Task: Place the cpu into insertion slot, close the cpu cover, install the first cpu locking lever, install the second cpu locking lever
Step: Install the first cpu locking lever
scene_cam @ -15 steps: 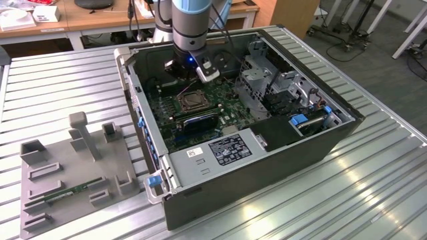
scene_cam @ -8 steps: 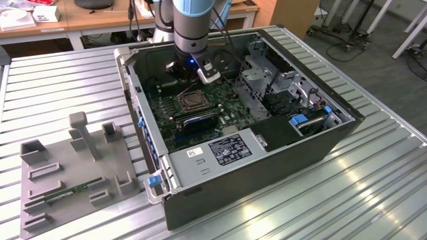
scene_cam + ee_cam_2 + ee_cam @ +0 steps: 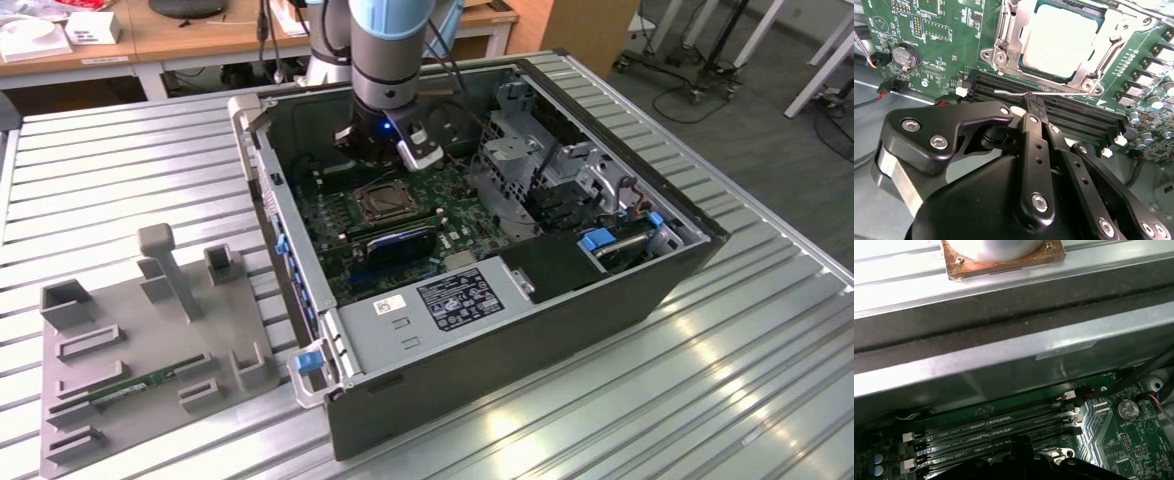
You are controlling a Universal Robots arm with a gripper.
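Observation:
The cpu (image 3: 1059,37), pale silver-beige, lies in the insertion slot (image 3: 380,203) on the green motherboard. The silvery cpu cover (image 3: 1006,35) lies down around it, and the chip's face shows through the cutout. A thin wire locking lever (image 3: 1009,92) runs across the long black memory slots (image 3: 1074,117) beside the socket. My gripper (image 3: 1033,102) is shut, its black fingertips together and touching this lever near its middle. In the exterior view the gripper (image 3: 378,152) hangs inside the open case, just beyond the socket.
A grey drive cage (image 3: 527,160) stands at the socket's right in the exterior view, with the white-labelled power supply (image 3: 454,295) nearer the camera. The case wall (image 3: 1004,365) rises close behind the memory slots (image 3: 989,427). A coin battery (image 3: 904,56) sits nearby. A grey fixture (image 3: 134,340) lies on the slatted table.

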